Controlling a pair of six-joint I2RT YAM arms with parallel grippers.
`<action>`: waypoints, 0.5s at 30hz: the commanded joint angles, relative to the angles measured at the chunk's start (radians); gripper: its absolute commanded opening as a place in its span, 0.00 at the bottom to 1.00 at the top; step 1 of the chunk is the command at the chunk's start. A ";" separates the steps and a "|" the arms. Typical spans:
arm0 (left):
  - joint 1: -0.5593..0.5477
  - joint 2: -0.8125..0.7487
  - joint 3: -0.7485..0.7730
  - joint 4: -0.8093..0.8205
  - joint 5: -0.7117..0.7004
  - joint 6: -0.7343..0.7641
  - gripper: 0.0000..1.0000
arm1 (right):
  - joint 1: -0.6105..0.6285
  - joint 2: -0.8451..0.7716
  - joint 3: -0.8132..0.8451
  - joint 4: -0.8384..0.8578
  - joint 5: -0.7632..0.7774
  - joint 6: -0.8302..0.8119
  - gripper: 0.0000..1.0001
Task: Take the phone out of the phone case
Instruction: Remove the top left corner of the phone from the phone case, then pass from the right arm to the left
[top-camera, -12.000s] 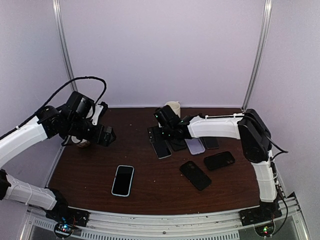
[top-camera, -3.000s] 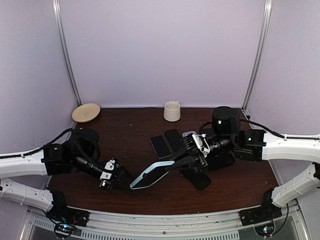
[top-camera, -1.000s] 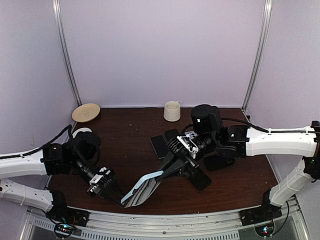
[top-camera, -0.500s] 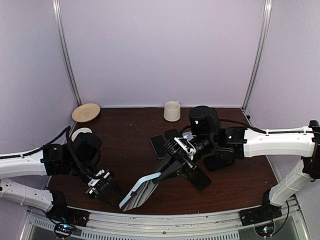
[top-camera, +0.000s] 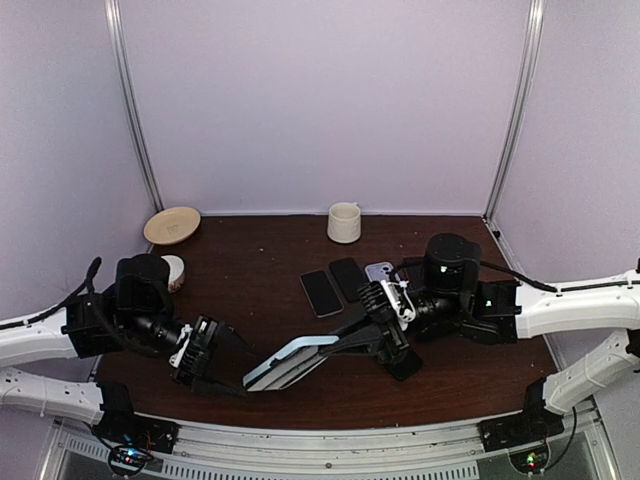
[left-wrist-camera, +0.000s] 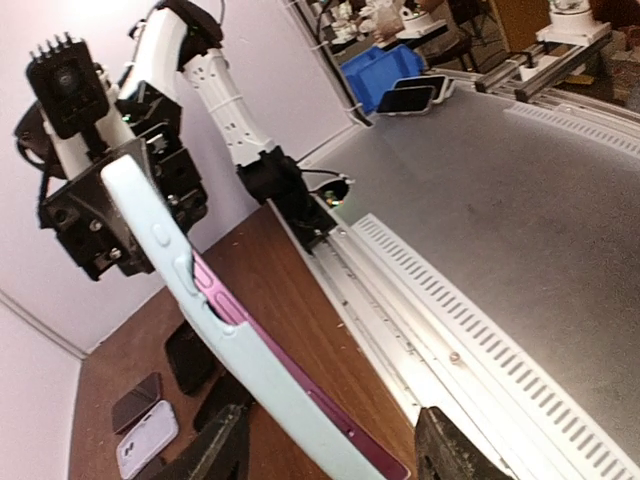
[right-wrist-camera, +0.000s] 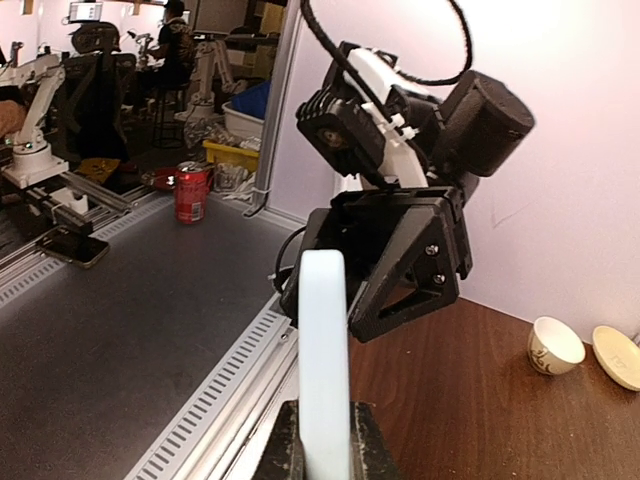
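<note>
A phone with a magenta edge (left-wrist-camera: 272, 352) sits in a pale blue phone case (top-camera: 290, 360), held tilted above the table's front. My right gripper (top-camera: 352, 345) is shut on the case's right end; in the right wrist view the case (right-wrist-camera: 324, 340) stands edge-on between the pads (right-wrist-camera: 362, 440). My left gripper (top-camera: 228, 372) is at the phone's lower left end and open. In the left wrist view its fingers (left-wrist-camera: 215, 455) stand wide on either side of the case (left-wrist-camera: 200, 300) without touching it.
Several loose phones (top-camera: 322, 292) lie mid-table, and a black one (top-camera: 405, 365) lies under the right gripper. A cream mug (top-camera: 344, 222) stands at the back, with a tan plate (top-camera: 171, 224) and a small cup (top-camera: 174, 270) at the left. The metal front rail (top-camera: 330, 437) is close below.
My left gripper has opened, let go of the phone's end and drawn back left. The right arm has pulled to the right, and the cased phone now lies flatter.
</note>
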 joint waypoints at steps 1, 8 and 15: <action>0.003 -0.063 -0.047 0.216 -0.137 -0.072 0.59 | -0.010 -0.086 -0.024 0.195 0.129 0.037 0.00; 0.033 -0.087 -0.067 0.471 -0.252 -0.239 0.53 | -0.010 -0.102 -0.056 0.207 0.340 -0.006 0.00; 0.033 -0.002 0.011 0.532 -0.254 -0.338 0.45 | -0.009 -0.060 -0.017 0.172 0.442 -0.065 0.00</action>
